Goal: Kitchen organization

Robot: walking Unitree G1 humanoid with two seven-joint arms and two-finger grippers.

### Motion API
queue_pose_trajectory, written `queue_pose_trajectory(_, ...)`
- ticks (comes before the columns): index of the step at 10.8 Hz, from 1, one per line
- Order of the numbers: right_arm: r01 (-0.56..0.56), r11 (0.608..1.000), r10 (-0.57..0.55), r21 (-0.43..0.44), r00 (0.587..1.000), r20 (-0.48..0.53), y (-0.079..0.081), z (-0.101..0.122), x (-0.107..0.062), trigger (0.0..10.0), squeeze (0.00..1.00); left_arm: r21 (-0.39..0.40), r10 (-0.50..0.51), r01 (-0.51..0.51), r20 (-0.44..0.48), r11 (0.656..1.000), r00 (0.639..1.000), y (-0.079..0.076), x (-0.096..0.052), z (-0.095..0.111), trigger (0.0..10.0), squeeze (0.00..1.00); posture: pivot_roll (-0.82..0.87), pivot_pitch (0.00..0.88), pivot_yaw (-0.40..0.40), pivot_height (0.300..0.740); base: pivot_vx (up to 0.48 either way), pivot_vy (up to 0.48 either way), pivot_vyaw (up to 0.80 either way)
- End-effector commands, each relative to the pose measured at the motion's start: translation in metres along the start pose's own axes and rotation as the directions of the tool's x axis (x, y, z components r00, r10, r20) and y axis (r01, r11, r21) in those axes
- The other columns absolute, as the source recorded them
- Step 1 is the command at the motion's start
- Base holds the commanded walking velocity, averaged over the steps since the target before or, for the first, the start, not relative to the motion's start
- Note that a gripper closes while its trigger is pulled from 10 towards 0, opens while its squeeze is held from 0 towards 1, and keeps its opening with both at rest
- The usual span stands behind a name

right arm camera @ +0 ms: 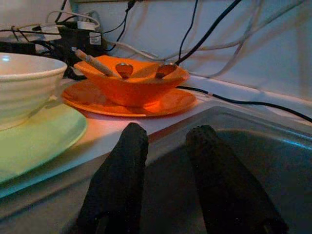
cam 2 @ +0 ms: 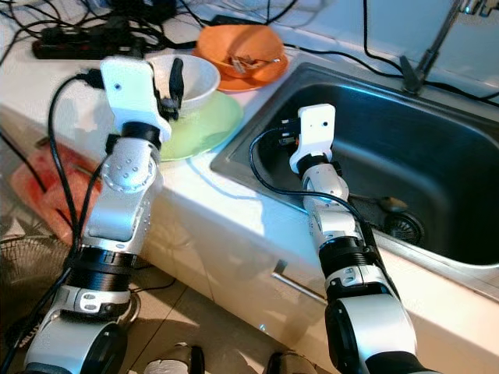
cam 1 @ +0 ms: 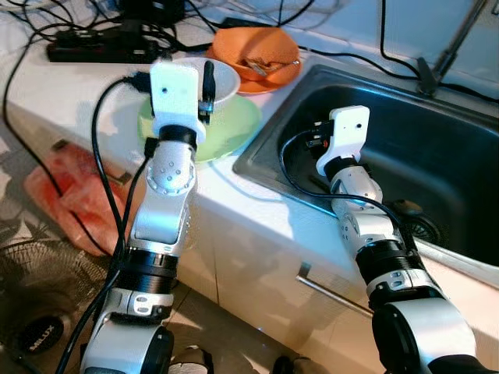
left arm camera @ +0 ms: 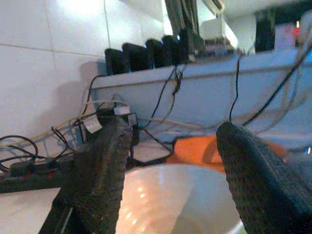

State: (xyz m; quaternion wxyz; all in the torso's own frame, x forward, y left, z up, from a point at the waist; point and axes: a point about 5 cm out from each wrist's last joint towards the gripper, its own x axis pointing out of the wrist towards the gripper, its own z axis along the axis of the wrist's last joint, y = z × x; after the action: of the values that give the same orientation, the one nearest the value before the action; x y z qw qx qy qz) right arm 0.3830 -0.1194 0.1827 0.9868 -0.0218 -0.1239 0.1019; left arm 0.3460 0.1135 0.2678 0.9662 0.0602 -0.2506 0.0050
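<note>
Organizing looks nearly done. The left claw [left arm camera: 170, 195] is hovering wide apart over the white bowl [cam 1: 226, 78], sitting on the green plate [cam 1: 234, 128] by the sink [cam 1: 437, 140]. The right claw [right arm camera: 165, 190], narrowly parted and empty, is hanging inside the sink. The orange bowl [cam 1: 261, 51] is sitting at the tabletop's back edge.

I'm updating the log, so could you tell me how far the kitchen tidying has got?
It looks nearly finished: the white bowl sits on the green plate, the orange bowl holds utensils. The left claw is open over the white bowl's rim; the right claw hangs open inside the sink.
</note>
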Motion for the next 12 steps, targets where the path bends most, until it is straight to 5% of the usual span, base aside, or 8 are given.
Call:
queue_pose_trajectory(1,0.009,1.000,-0.009,0.005,1.000,0.001,-0.003,0.000,-0.001,10.0,0.00,-0.019,-0.009,0.009,0.003,1.000,1.000,-0.001,-0.001,0.005,10.0,0.00,0.10,0.139,-0.020,0.740,0.000,0.000,0.00)
queue_pose_trajectory(3,0.005,1.000,-0.005,0.009,1.000,-0.003,-0.001,-0.001,-0.001,10.0,0.00,-0.082,0.108,-0.113,-0.066,0.990,0.992,0.024,-0.001,0.008,10.0,0.00,0.11,0.140,-0.024,0.740,0.000,0.000,0.00)
queue_pose_trajectory(5,0.001,1.000,-0.001,0.011,1.000,-0.003,0.000,-0.001,0.000,10.0,0.00,-0.163,0.134,-0.150,-0.106,0.975,0.985,0.032,0.001,0.009,10.0,0.00,0.11,0.138,-0.023,0.740,0.000,0.000,0.00)
queue_pose_trajectory(7,-0.010,1.000,0.010,0.015,1.000,-0.002,0.002,-0.001,0.000,10.0,0.00,-0.351,0.158,-0.265,-0.305,0.898,0.939,0.048,-0.001,-0.014,10.0,0.00,0.11,0.128,-0.021,0.740,0.000,0.000,0.00)
queue_pose_trajectory(9,-0.011,1.000,0.011,0.013,1.000,0.001,0.001,0.000,0.000,10.0,0.00,-0.422,0.148,-0.324,-0.398,0.847,0.906,0.051,-0.002,-0.026,10.0,0.00,0.11,0.124,-0.019,0.740,0.000,0.000,0.00)
queue_pose_trajectory(12,-0.021,1.000,0.021,0.014,1.000,0.002,0.005,0.000,0.001,10.0,0.00,-0.453,0.129,-0.349,-0.448,0.821,0.885,0.053,0.002,-0.034,10.0,0.00,0.11,0.109,-0.014,0.740,0.000,0.000,0.00)
